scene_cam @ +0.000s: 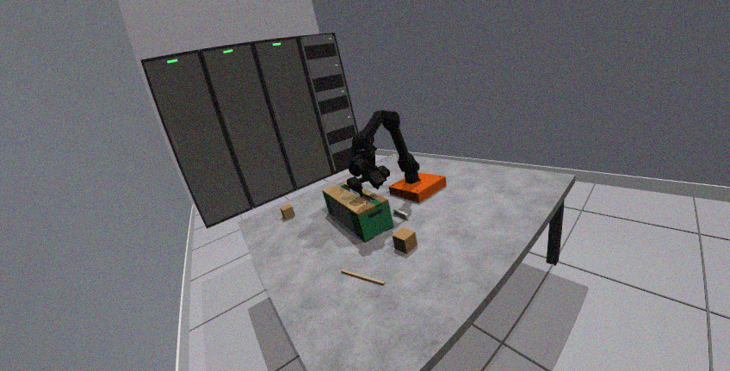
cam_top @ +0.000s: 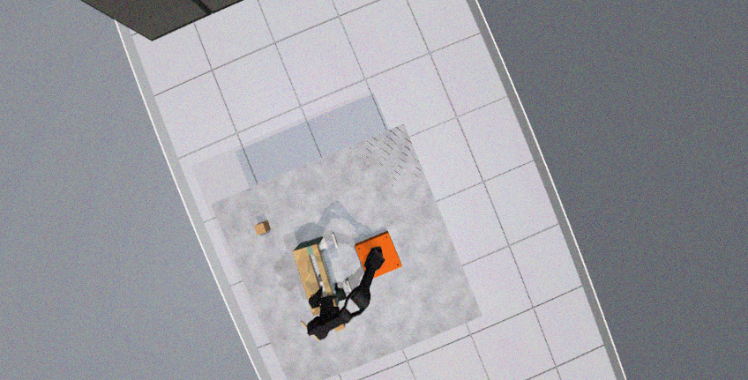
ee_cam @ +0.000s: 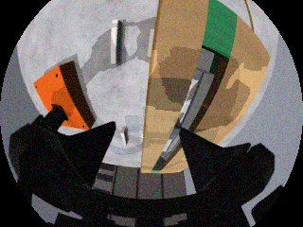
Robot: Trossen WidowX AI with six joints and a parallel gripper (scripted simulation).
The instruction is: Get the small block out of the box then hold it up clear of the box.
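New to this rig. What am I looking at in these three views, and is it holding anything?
It is one black jointed arm bolted to an orange base on a grey table. One picture looks straight down from overhead, one looks from the side of the room, and the round one comes from a camera on the arm's wrist. The arm ends in a two-fingered pincer, which hangs open over the box with the tan top and green end and holds nothing. On the table lie two small tan cubes, a thin wooden stick and a small grey piece beside the box.

Tan-topped, green-ended box [scene_cam: 356, 209] lies flat on table [scene_cam: 460, 224].
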